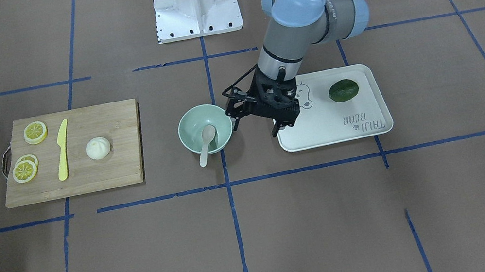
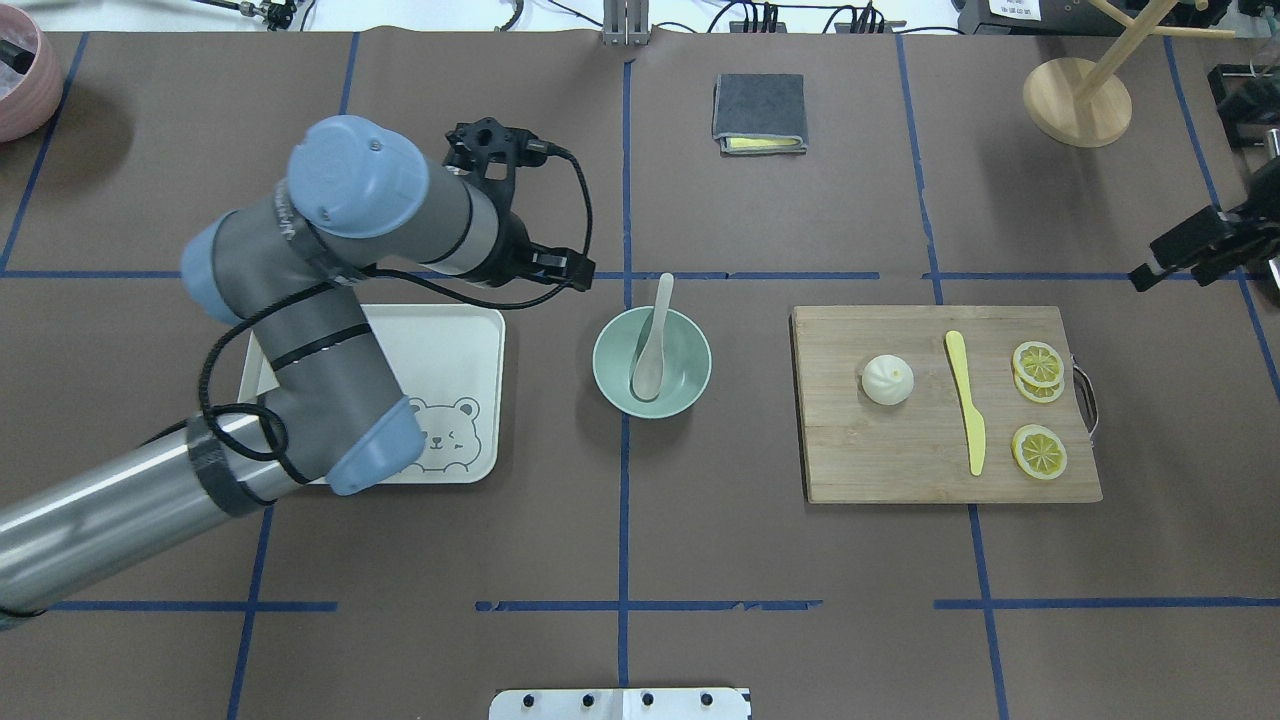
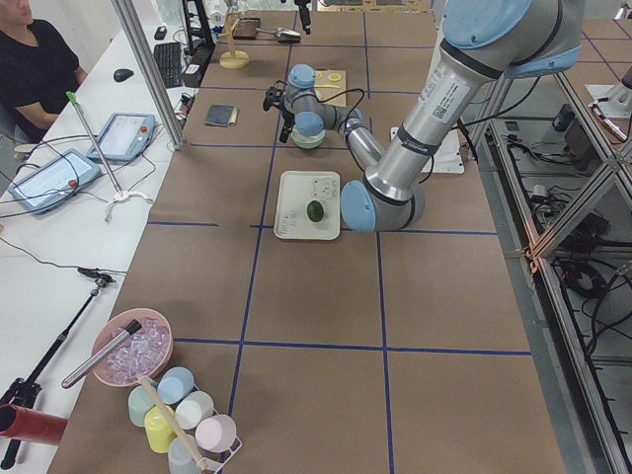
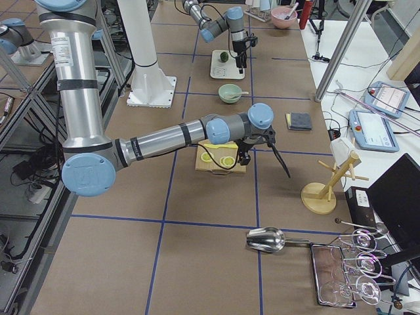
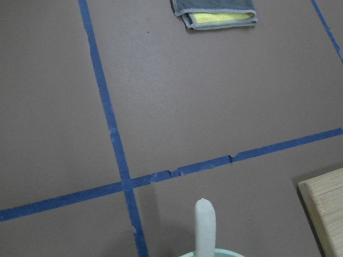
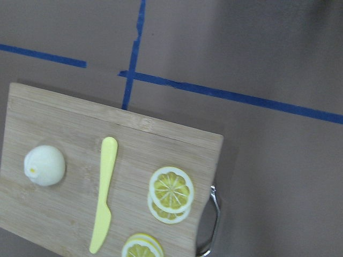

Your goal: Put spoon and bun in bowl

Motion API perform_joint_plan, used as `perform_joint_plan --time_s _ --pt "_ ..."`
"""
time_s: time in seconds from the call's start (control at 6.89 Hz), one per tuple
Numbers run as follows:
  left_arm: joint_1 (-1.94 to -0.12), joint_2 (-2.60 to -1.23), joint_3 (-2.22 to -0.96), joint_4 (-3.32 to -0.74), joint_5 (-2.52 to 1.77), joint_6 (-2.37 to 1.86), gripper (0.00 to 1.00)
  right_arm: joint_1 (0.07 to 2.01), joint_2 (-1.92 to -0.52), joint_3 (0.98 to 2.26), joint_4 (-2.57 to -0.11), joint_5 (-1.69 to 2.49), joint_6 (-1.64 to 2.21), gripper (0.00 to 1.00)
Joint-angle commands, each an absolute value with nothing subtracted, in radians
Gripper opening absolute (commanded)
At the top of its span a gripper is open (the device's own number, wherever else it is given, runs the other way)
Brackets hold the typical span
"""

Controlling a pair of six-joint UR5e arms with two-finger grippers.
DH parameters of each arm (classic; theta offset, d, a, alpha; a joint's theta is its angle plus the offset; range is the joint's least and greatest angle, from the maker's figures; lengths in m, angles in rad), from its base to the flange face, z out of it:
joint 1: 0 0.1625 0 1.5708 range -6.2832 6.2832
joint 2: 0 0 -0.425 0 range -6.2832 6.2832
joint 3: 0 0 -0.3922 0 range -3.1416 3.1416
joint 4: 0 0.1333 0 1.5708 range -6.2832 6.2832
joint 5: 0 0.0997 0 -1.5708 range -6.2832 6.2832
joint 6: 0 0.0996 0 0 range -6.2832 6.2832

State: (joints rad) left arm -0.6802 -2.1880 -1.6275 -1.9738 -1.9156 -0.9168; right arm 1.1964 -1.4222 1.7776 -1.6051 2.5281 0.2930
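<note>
Brown paper tabletop (image 2: 800, 560) gridded with blue tape; I take the bowl (image 2: 606, 385) at mid-table as my landmark. The spoon (image 2: 654, 340) lies in the bowl, scoop down inside and handle leaning over the rim on the side away from the robot, so that half looks done to me. The bun (image 2: 887, 380) is not in yet. It sits on the wooden cutting board (image 2: 900, 455), well apart from the bowl on the robot's right, on the board's bowl-side half. The yellow knife (image 2: 966, 405) is just beyond the bun and the lemon slices (image 2: 1038, 362) are further out again. Left gripper (image 1: 261, 122) hangs just beside the bowl on the robot's left, over the bowl-side edge of the white bear tray (image 2: 470, 340), fingers spread apart with nothing between them. Right gripper (image 2: 1190, 245) hovers past the board's outer end, further from the bowl than the lemon slices; its fingers are wide apart. The next move, I reckon, turns on this: the bun lies bowl-ward from the right gripper and a bit back toward the robot, with most of the board between them, while the left gripper has the bowl itself in its way. So the right arm looks the nearer one, with open approach. The bun is round with no long axis, so any wrist angle should do; just keep the outer finger off the knife.
</note>
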Motion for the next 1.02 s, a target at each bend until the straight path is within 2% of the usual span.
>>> perform_joint_plan --time_s 0.0,0.29,0.87 --pt "-0.794 -2.065 -1.752 -1.876 -1.973 -0.693 0.94 0.981 -1.298 1.793 -1.539 2.317 0.647 1.0" --pt "-0.862 -2.062 -1.738 -1.871 -1.973 -0.667 0.95 0.741 -1.307 1.796 -1.216 2.021 1.131 1.0" --pt "-0.861 -2.06 -1.752 -1.865 -1.973 -0.67 0.96 0.654 -1.337 1.792 -1.215 1.939 1.193 0.99"
